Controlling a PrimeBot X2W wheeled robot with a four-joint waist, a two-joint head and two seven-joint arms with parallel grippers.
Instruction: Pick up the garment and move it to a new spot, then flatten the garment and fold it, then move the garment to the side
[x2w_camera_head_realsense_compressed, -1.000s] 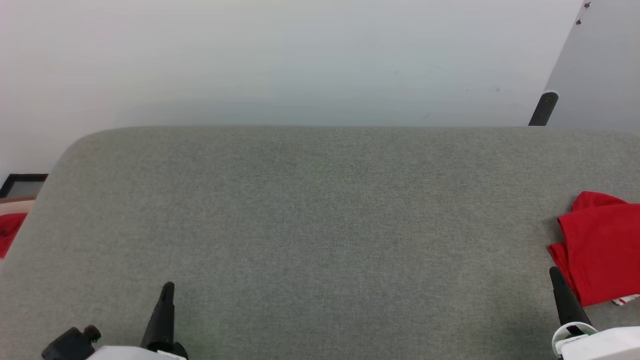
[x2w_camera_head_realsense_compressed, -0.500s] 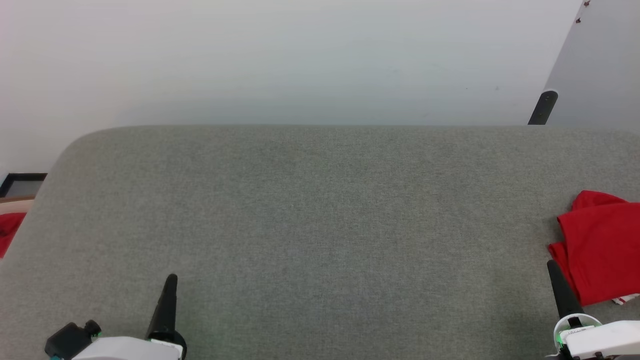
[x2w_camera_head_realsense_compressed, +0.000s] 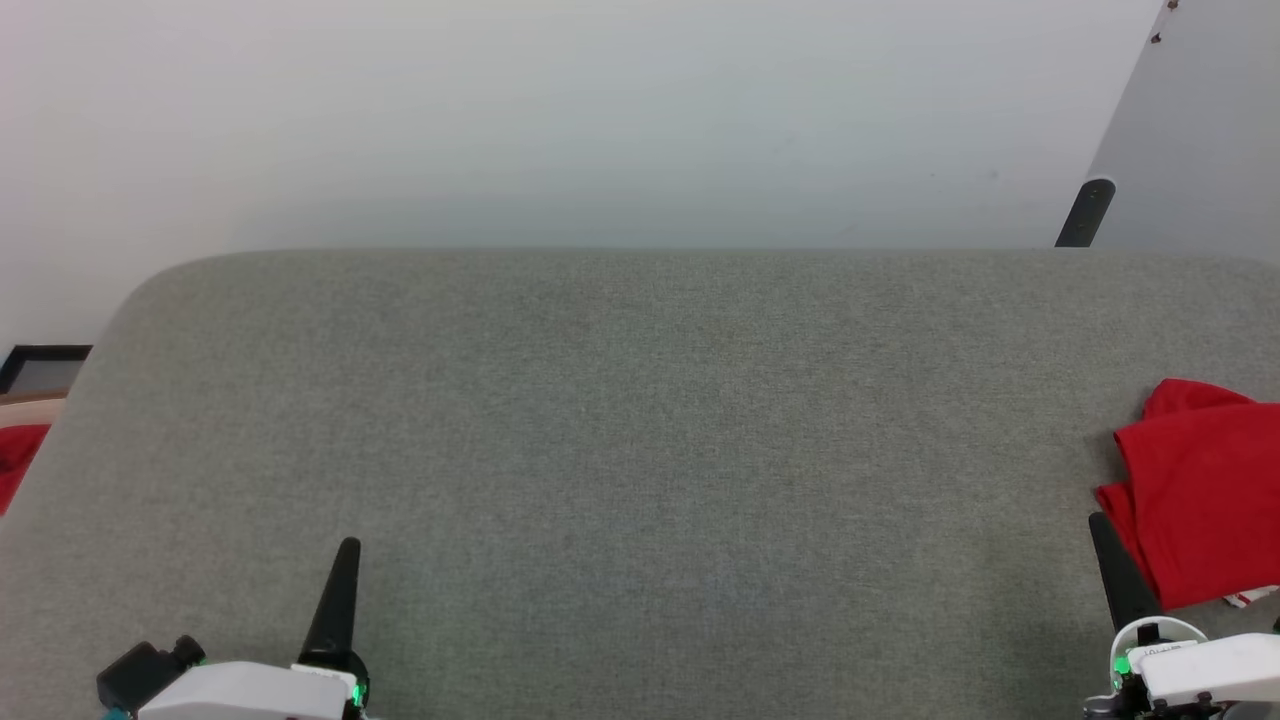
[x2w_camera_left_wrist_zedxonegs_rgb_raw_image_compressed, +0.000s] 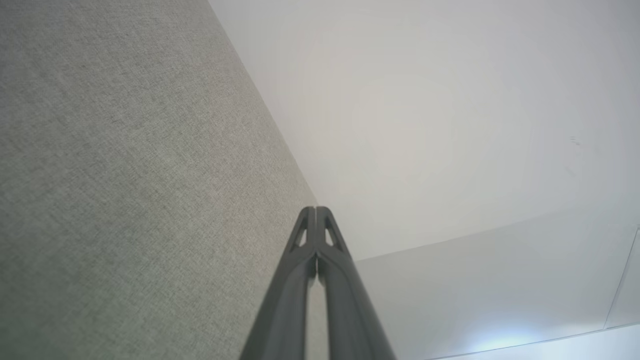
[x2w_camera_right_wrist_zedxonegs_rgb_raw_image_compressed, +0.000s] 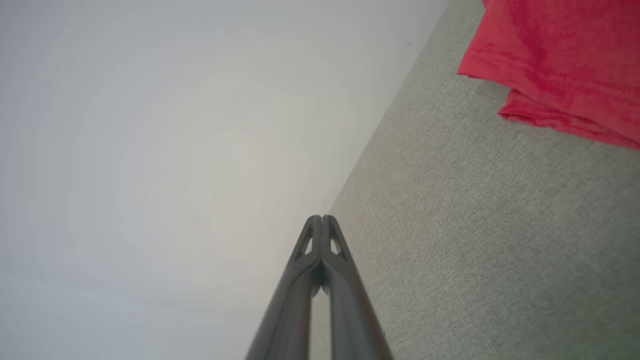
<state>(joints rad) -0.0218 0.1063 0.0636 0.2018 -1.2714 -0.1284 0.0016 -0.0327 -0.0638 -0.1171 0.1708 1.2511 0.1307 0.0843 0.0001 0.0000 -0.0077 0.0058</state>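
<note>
The garment (x2w_camera_head_realsense_compressed: 1200, 490) lies folded at the right edge of the grey fabric surface (x2w_camera_head_realsense_compressed: 640, 420), red, with a scrap of white-and-red striped trim poking out at its near corner. In the right wrist view the garment (x2w_camera_right_wrist_zedxonegs_rgb_raw_image_compressed: 565, 55) fills the upper right corner, two red layers stacked. My right gripper (x2w_camera_head_realsense_compressed: 1098, 522) is shut and empty, its tip just left of the garment's near edge and apart from it; its fingertips (x2w_camera_right_wrist_zedxonegs_rgb_raw_image_compressed: 321, 217) meet. My left gripper (x2w_camera_head_realsense_compressed: 348, 548) is shut and empty over the bare near left of the surface, its closed fingers (x2w_camera_left_wrist_zedxonegs_rgb_raw_image_compressed: 316, 209) pointing toward the far edge.
A white wall rises behind the surface. A black post (x2w_camera_head_realsense_compressed: 1085, 212) and a pale slanted panel (x2w_camera_head_realsense_compressed: 1190, 130) stand at the back right. Off the left edge lie a dark-framed object (x2w_camera_head_realsense_compressed: 45, 368) and a small plain red cloth (x2w_camera_head_realsense_compressed: 18, 462).
Both grippers have crept a little forward over the surface, still shut. The garment has not moved.
</note>
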